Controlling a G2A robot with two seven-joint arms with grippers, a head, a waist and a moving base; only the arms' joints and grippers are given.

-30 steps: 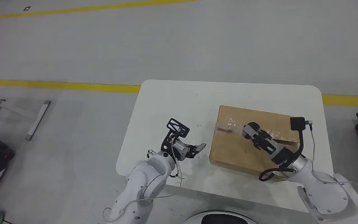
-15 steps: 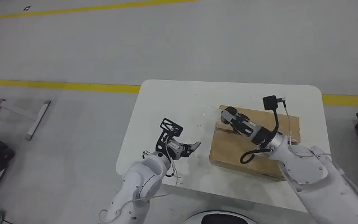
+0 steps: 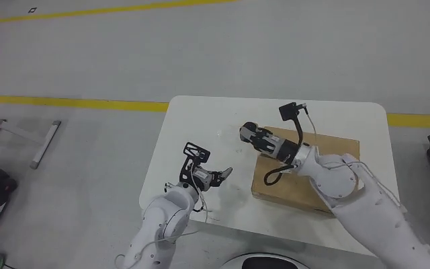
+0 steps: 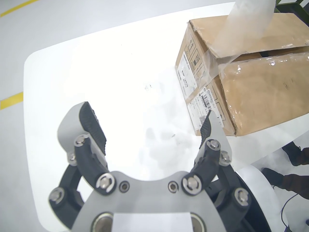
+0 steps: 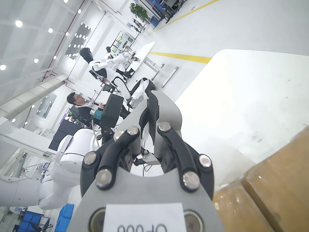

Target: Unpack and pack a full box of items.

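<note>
A brown cardboard box [image 3: 316,178] lies on the right half of the white table [image 3: 201,121]. My right gripper [image 3: 248,130] hangs just past the box's left end, above the table, shut on a strip of clear packing tape [image 5: 138,94]. In the left wrist view that tape strip [image 4: 248,13] rises from the box's top seam [image 4: 260,80], with the flaps slightly parted beneath it. My left gripper [image 3: 211,163] is open above bare table to the left of the box, nothing between its fingers [image 4: 94,124].
Printed labels cover the box's near end face [image 4: 198,83]. A table edge runs close behind my left arm [image 3: 151,195]. Bare tabletop lies between my left gripper and the box [image 4: 135,78].
My right gripper has travelled from over the middle of the box top to beyond its left end, lifting the tape strip with it. My left gripper has drifted slightly left, away from the box.
</note>
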